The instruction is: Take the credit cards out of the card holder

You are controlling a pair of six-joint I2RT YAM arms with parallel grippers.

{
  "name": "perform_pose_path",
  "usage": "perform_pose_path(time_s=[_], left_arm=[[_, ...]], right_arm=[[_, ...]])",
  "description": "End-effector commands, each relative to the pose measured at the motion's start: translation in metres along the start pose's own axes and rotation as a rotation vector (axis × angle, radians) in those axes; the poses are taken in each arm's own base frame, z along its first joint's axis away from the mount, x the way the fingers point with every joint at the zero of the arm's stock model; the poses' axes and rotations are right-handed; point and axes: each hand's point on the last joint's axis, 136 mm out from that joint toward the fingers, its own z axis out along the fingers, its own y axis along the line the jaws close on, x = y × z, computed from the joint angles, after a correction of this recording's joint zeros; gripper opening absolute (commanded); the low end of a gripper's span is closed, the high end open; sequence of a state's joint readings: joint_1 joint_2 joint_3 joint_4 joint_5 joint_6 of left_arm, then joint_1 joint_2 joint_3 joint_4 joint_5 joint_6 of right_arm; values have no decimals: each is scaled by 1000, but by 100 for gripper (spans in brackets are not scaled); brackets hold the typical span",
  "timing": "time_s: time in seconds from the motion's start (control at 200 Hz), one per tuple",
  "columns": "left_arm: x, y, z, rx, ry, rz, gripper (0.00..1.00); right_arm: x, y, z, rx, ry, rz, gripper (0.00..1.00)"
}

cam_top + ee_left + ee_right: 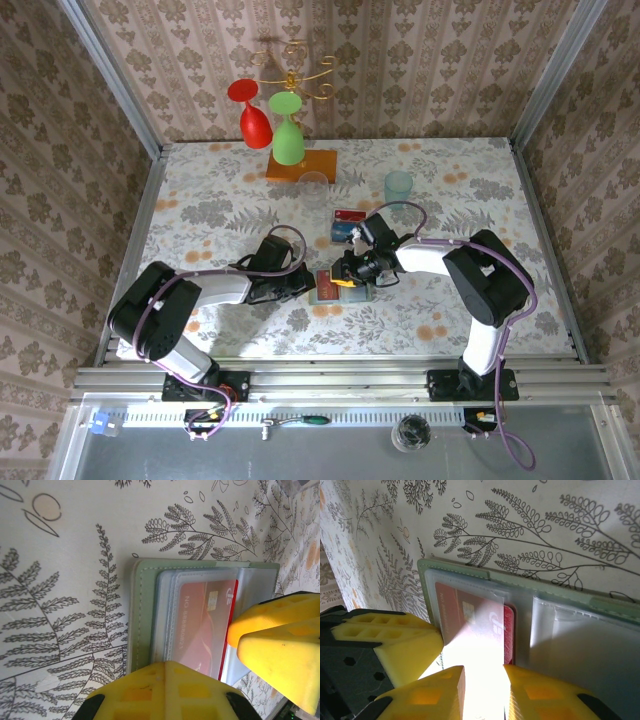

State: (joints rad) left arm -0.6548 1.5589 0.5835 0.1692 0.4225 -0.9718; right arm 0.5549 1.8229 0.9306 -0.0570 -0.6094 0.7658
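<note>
On the floral table (pixel 220 200), top view: the card holder (pixel 340 290) lay open between the left gripper (pixel 303 287) and the right gripper (pixel 350 272), both low over it; two cards (pixel 350 214), one red, one blue, lay together farther back. Left wrist view: the left jaws were closed at the holder's edge, with a red card (pixel 205 625) under clear sleeves. Right wrist view: the right fingers (pixel 545 690) stood narrowly parted around a glaring clear flap; whether they pinched it could not be told
</note>
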Motion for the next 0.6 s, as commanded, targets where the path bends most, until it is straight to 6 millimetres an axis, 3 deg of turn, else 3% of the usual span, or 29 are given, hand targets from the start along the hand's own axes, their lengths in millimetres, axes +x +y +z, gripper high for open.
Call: perform_pose_path(time_s=[0.0,0.595], left_arm=[[10,13,4,-38,30,-5,2],[9,11,4,-34,32,-2,2]], right_arm=[[-1,-3,4,35,6,-2,26],[3,-18,-6,220,9,-75,23]])
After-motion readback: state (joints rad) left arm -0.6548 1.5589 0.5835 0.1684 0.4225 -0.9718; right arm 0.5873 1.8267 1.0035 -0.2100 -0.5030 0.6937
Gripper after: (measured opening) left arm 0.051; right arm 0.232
